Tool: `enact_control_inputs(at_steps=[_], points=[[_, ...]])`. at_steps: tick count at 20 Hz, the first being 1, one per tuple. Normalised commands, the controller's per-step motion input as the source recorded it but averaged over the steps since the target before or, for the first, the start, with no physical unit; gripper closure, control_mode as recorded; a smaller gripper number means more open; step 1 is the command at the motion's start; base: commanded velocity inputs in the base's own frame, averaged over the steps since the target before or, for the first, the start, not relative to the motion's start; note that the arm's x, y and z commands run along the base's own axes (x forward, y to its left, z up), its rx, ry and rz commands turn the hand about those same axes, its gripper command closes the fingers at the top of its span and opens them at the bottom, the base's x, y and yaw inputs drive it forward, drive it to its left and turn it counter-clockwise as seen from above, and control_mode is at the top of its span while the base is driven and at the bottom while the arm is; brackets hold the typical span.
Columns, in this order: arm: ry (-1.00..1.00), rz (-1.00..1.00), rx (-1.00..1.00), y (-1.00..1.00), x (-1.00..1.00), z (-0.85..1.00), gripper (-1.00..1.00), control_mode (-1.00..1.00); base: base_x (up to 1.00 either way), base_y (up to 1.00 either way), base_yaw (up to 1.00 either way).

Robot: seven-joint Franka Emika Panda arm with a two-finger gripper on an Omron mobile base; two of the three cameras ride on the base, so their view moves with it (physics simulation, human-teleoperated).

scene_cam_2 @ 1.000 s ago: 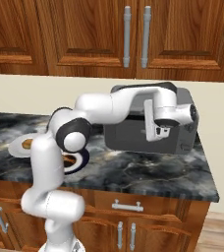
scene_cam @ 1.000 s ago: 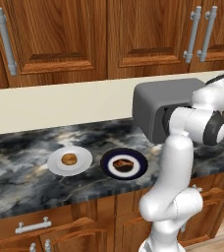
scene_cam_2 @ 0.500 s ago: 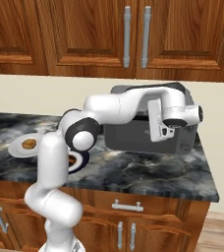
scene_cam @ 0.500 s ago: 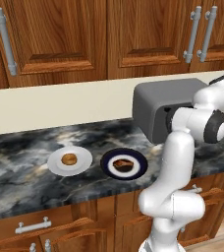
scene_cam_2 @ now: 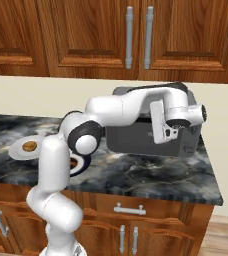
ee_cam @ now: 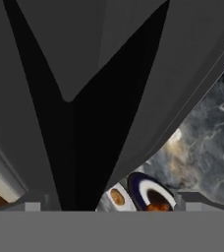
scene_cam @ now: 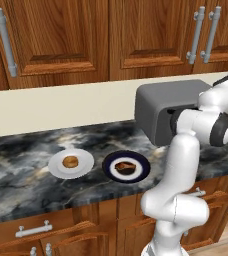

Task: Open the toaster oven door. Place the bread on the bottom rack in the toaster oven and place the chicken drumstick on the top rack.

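Note:
The toaster oven stands at the right end of the counter, with its dark toaster oven door upright and shut. My gripper is right at the upper part of the door, open and holding nothing. In the hand view the door's dark slot handle is very close ahead. The bread lies on a white plate. The chicken drumstick lies on a dark blue plate beside it. Both racks are hidden behind the door.
Wooden wall cabinets hang above the oven, and drawers run below the marble counter. My own arm reaches across the counter between the plates and the oven. The counter's right edge lies just past the oven.
The hand has shifted slightly rightward, up against the top of the oven door, and the arm leaned in with it. The jaws stayed open. The plates and the food have not moved.

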Motion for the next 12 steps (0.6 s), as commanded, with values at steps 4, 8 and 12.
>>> enact_control_inputs(at_steps=[4, 8, 12], points=[[0.08, -0.02, -0.08, 0.11, -0.07, -0.77, -1.00, -1.00, 0.00, 0.00, 0.00], [0.03, -0.08, -0.08, 0.20, -0.02, -0.83, -1.00, -1.00, 0.00, 0.00, 0.00], [0.00, -0.09, 0.00, 0.17, 0.04, -0.80, -1.00, -1.00, 0.00, 0.00, 0.00]])
